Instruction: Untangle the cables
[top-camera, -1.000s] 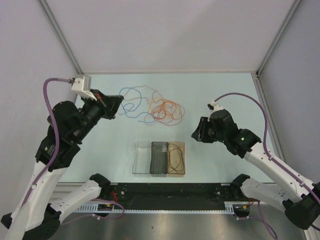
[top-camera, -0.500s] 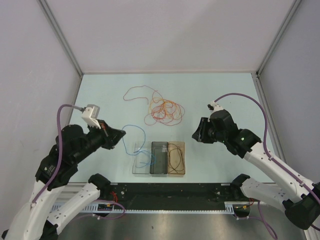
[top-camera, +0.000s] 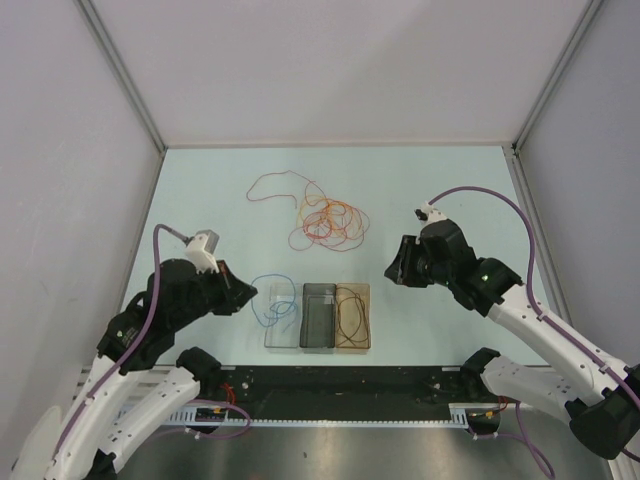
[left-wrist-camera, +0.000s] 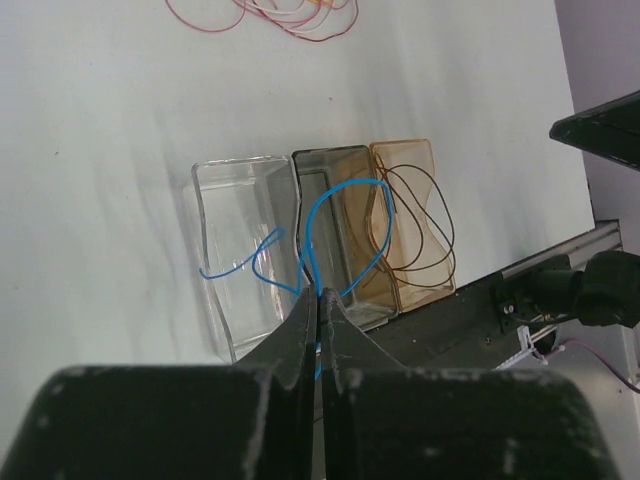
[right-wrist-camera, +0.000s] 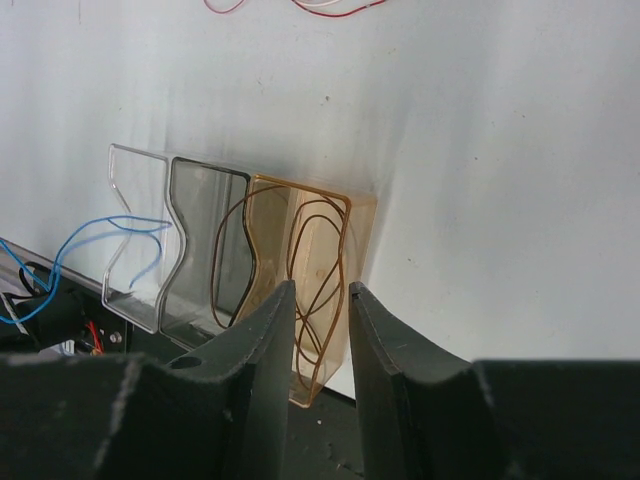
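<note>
My left gripper is shut on the blue cable. It holds the cable just left of the clear tray, and the cable's loops hang over that tray. The red, orange and pale yellow cables lie tangled at mid-table, with a red loop trailing left. The dark brown cable lies coiled in the amber tray. My right gripper is open and empty, right of the trays.
A dark grey tray stands between the clear and amber trays near the table's front edge. A black rail with wiring runs along the front. White walls enclose the table on three sides.
My left gripper pulled the blue cable out of the tangle, toward the near left, until it hangs over the clear tray. The right arm has not moved.
</note>
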